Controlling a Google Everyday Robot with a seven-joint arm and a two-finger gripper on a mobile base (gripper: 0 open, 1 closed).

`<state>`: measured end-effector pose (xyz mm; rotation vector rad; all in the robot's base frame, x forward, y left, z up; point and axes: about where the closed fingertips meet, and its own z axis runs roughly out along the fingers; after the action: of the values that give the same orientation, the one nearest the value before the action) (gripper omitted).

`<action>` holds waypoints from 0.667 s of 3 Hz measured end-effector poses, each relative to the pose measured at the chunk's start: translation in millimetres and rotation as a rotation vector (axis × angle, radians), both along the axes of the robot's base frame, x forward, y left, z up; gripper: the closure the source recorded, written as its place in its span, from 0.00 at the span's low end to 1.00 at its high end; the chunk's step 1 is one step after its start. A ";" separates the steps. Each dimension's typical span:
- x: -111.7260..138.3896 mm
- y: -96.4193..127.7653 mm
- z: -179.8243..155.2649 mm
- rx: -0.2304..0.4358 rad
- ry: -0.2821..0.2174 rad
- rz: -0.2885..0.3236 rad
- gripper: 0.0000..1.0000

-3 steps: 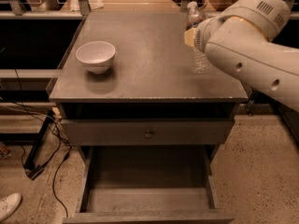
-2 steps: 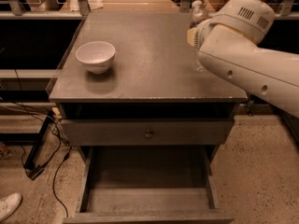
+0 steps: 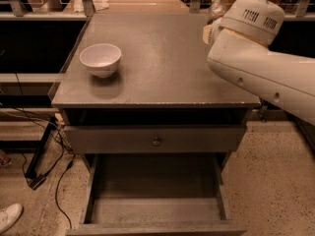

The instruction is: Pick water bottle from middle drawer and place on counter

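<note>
One water bottle (image 3: 216, 4) at the counter's (image 3: 157, 58) far right edge is mostly hidden behind the arm (image 3: 256, 63), as is the gripper (image 3: 207, 33) beside it, its hold impossible to tell; one white bowl (image 3: 101, 59); one middle drawer (image 3: 155, 178) open.

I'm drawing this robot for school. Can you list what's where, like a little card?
bottle: small clear plastic water bottle, far right of the flat grey counter, partly behind the white robot arm
end effector: beside the bottle, mostly hidden by the arm
bowl: round white bowl, on the counter's left
drawer: shallow grey-brown middle drawer, open, no bottle inside
</note>
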<state>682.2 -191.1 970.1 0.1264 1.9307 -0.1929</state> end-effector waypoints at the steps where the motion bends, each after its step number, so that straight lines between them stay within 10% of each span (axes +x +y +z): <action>1: -3.6 -13.4 0.4 -0.014 -0.016 -0.082 1.00; 2: -8.7 -24.9 -0.2 -0.021 -0.016 -0.132 1.00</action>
<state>673.6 -216.0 969.9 0.2409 1.9049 -0.2994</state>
